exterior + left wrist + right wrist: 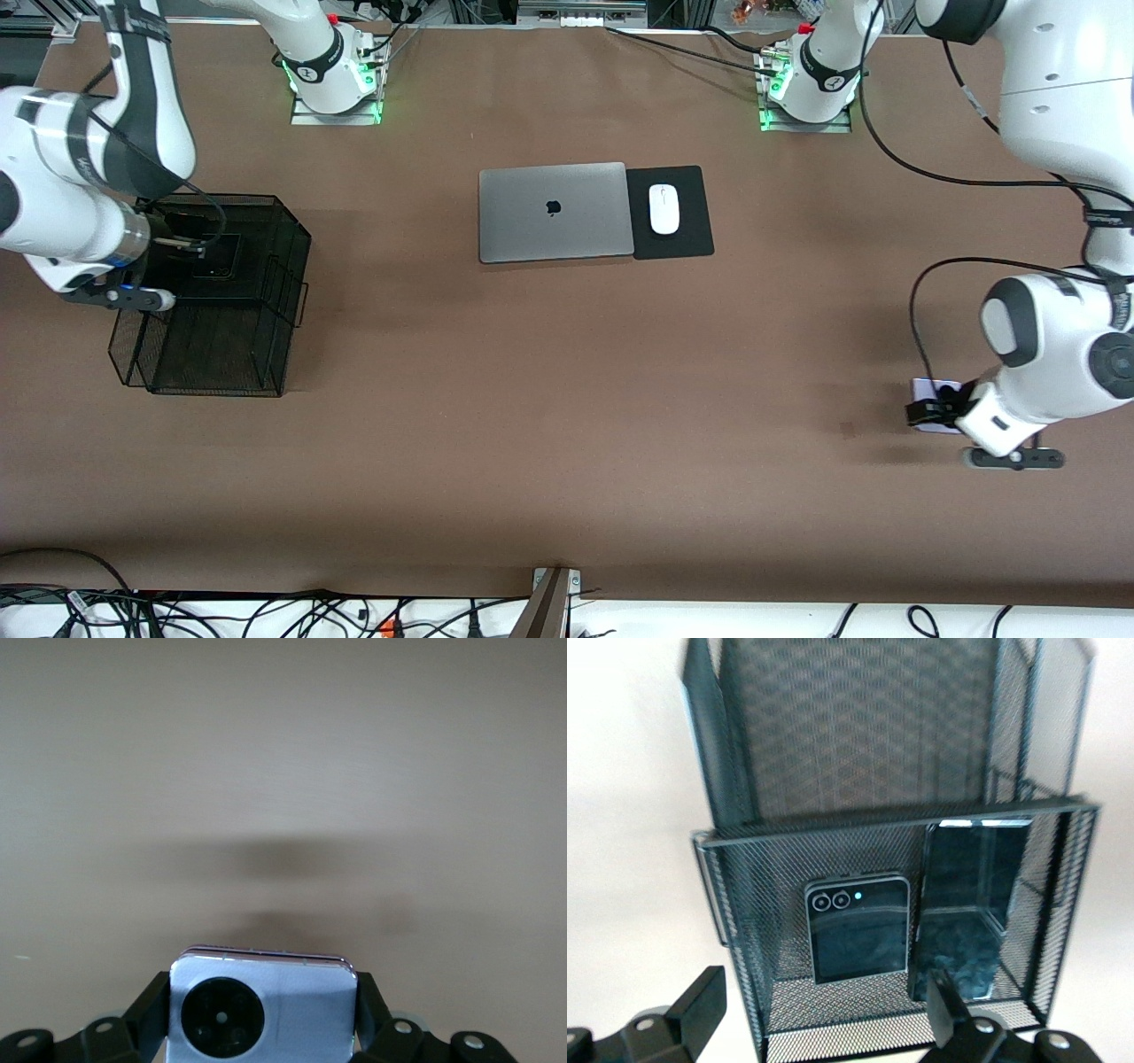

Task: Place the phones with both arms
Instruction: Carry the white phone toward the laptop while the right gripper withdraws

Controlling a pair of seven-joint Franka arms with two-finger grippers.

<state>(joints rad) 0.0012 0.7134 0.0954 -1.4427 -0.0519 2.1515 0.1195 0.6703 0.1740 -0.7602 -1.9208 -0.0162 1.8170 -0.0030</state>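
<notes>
Over at the left arm's end of the counter [567, 461], the left end effector [263, 1028] is gripping the lilac phone [263, 1010], well apart from the basket [895, 855], where the right end effector [824, 1014] is hovering open above two black phones [858, 928].

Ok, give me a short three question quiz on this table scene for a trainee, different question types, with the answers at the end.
1. True or false: the left gripper is shut on the small square lilac-white phone.
2. How many phones lie in the black wire mesh basket?
3. Over what does the right gripper hang, fingers open? A) silver closed laptop B) the mesh basket C) white oval mouse

Key: 1 true. 2 two: the small square black phone and the long slim black phone. 3 B.
</notes>
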